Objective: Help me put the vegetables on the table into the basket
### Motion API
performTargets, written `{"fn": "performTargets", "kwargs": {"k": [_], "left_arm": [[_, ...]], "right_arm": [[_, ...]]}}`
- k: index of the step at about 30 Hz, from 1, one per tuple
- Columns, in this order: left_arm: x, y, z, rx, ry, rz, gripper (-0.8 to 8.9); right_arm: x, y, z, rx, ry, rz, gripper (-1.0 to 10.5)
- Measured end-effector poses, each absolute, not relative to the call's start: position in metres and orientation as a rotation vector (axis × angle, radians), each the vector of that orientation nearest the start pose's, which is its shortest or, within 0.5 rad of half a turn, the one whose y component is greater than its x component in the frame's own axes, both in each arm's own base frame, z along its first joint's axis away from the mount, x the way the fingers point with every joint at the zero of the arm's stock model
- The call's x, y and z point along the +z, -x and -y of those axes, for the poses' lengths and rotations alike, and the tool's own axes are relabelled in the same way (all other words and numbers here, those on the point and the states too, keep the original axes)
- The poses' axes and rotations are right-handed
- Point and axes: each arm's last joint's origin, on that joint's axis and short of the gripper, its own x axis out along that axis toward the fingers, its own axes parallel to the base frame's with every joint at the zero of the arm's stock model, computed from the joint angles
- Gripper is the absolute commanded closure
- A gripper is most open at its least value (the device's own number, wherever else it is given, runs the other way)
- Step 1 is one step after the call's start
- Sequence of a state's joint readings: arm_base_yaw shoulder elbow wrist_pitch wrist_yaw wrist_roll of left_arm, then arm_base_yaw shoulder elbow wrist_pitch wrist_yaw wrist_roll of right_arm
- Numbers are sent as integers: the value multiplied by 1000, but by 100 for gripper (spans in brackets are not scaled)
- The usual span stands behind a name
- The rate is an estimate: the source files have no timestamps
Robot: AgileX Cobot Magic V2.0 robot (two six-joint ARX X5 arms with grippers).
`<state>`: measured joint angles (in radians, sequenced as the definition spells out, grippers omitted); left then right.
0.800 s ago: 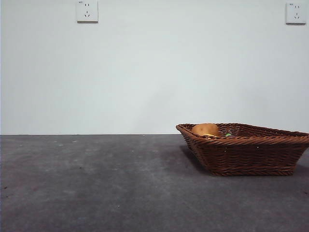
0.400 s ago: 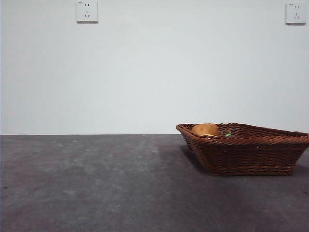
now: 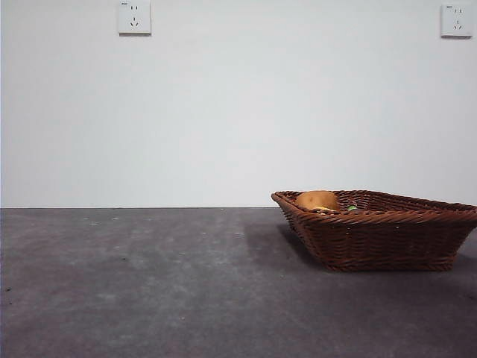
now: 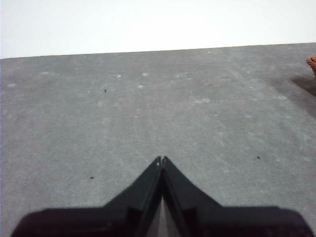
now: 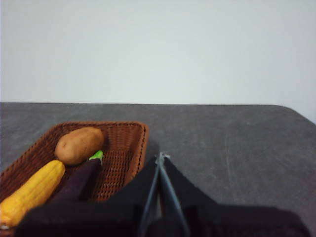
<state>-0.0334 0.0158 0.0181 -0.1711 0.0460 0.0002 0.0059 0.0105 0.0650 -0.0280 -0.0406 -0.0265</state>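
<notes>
The dark-brown wicker basket (image 3: 387,239) stands on the dark grey table (image 3: 149,283) at the right of the front view. Inside it lie the brown potato (image 5: 79,144), the yellow corn cob (image 5: 32,192) and the dark-purple eggplant (image 5: 79,181) with its green stem end. In the front view only the potato's top (image 3: 317,199) and a bit of green show over the rim. My right gripper (image 5: 160,157) is shut and empty, just beside the basket (image 5: 123,148). My left gripper (image 4: 161,159) is shut and empty over bare table, with the basket's edge (image 4: 312,61) far off.
Two white wall sockets (image 3: 134,16) (image 3: 456,19) sit high on the pale wall behind the table. The table's far edge and a rounded corner (image 5: 291,111) show in the right wrist view.
</notes>
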Motion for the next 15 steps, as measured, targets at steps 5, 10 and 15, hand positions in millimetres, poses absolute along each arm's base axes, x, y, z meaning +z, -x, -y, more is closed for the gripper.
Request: {"fn": "performTargets", "kwargs": {"k": [5, 10, 15], "left_arm": [[152, -96, 5, -80, 1, -169, 817], [152, -96, 5, -80, 1, -169, 817], [152, -96, 5, -80, 1, -170, 817]], "right_arm": [[160, -97, -2, 47, 25, -89, 946], [153, -96, -2, 48, 23, -170, 946], [153, -96, -2, 42, 24, -171, 946]]}}
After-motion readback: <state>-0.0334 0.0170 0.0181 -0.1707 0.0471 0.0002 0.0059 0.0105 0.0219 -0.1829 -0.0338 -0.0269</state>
